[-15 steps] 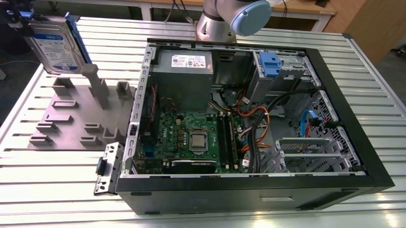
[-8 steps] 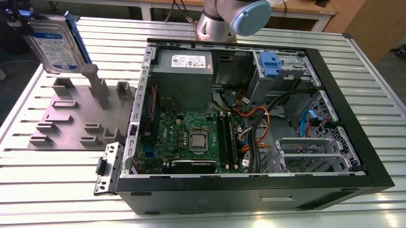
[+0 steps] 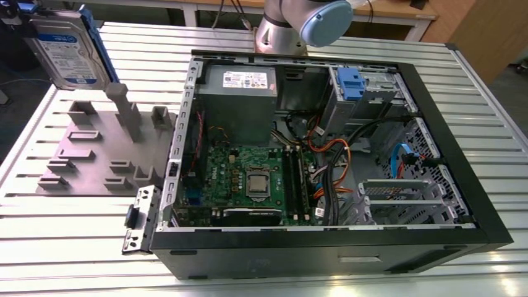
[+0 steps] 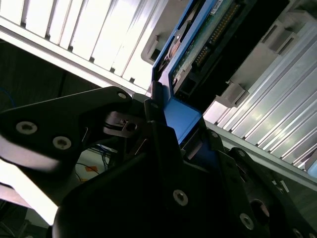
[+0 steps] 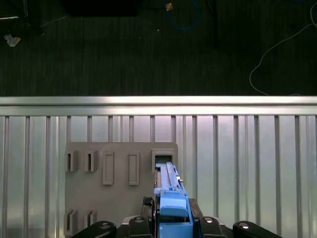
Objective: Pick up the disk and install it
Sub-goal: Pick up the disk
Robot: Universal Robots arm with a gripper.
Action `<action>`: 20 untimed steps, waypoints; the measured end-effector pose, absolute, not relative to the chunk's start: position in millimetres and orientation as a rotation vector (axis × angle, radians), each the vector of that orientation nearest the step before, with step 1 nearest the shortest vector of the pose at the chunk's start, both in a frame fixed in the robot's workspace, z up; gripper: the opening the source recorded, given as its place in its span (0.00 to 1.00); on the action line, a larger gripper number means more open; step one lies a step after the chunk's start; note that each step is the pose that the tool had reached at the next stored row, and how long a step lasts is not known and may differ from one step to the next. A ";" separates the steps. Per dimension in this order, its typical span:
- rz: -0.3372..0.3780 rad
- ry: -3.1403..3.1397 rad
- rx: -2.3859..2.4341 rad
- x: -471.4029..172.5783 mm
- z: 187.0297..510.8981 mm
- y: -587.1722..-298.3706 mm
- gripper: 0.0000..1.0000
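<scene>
the gripper (image 4: pixel 184 126) is clenched on the disk (image 3: pixel 70 49). in the second wrist view its black fingers (image 4: pixel 157 119) press on either side of the end of the blue carrier, and beyond them we see the disk's underside with a green circuit board and a row of pins

in the exterior view the disk hangs upright on its edge at the upper left, with its white-and-blue label facing us and the blue carrier framing it. it is raised above the grey fixture (image 3: pixel 99 148), and its lower corner sits just over the fixture's tallest post. we cannot tell if the two touch. in the first wrist view we look along the disk edge-on, and its far end lines up with an open slot in the fixture

the fixture lies flat on the slatted metal table (image 3: pixel 478 93), just beside the case (image 3: pixel 330 247), on the exterior view's left. the case lies on its side with the cover off, well apart from the disk. inside it we see the power supply (image 3: pixel 239 80) in the far corner on the exterior view's left, the board (image 3: pixel 247 179) nearer us, and a blue clip (image 3: pixel 350 83) in the drive bay in the far corner on the exterior view's right. orange and black cables (image 3: pixel 334 161) run between the board and the bay

the arm (image 3: pixel 285 31) stands on the table behind the case

in the first wrist view, dark floor (image 5: pixel 99 49) lies past the table edge
</scene>
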State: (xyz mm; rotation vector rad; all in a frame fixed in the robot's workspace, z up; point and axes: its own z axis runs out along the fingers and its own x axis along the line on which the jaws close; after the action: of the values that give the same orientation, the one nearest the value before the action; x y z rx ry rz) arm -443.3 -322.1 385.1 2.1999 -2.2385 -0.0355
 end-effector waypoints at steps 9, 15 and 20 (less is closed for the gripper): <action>-0.036 -2.239 2.200 -443.3 387.5 -322.1 0.36; -0.035 -2.239 2.200 -443.3 388.7 -322.1 0.36; -0.034 -2.239 2.200 -443.4 389.6 -322.2 0.36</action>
State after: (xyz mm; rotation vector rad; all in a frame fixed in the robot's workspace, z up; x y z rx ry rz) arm -443.4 -322.2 389.6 2.2004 -2.2391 -0.0344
